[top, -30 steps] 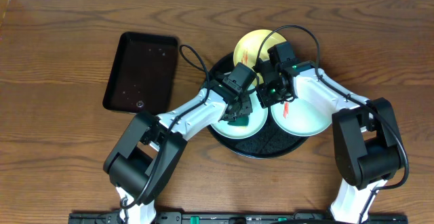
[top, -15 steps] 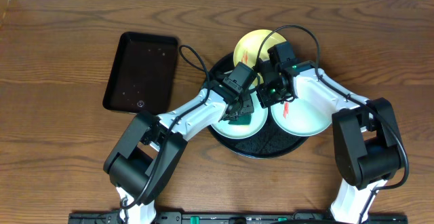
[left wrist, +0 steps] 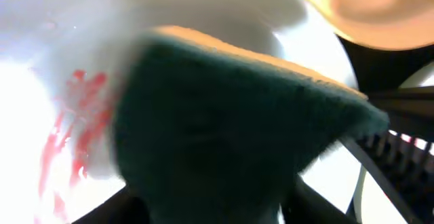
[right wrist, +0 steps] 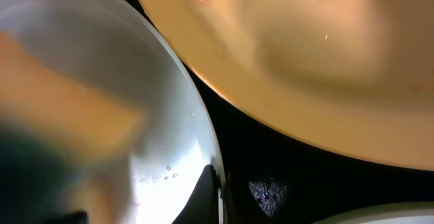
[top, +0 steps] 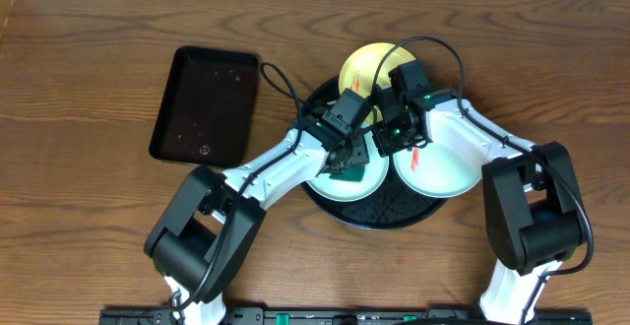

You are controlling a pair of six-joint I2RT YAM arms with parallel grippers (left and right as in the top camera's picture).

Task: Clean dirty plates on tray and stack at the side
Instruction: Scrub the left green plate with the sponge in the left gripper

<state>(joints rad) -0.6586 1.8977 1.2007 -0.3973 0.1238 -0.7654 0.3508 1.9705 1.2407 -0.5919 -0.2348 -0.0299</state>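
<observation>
The round black tray (top: 379, 217) holds three plates: pale yellow (top: 366, 67) at the back, light blue-green (top: 340, 187) at the left, and white (top: 448, 172) with a red smear at the right. My left gripper (top: 345, 160) hovers over the blue-green plate with a green sponge (left wrist: 230, 115) at its jaws. The sponge hides the fingers, and red smears (left wrist: 74, 129) streak the plate beside it. My right gripper (right wrist: 218, 183) is shut on the blue-green plate's rim (right wrist: 203, 125), next to the yellow plate (right wrist: 305, 61).
A smaller rectangular black tray (top: 205, 105) lies on the wooden table (top: 79, 197) to the left of the round tray. Both arms cross over the round tray's middle, the right one's cable looping above the yellow plate.
The sponge and both grippers stay where they were over the blue-green plate. Only the left arm's lower part has shifted slightly to the left.
</observation>
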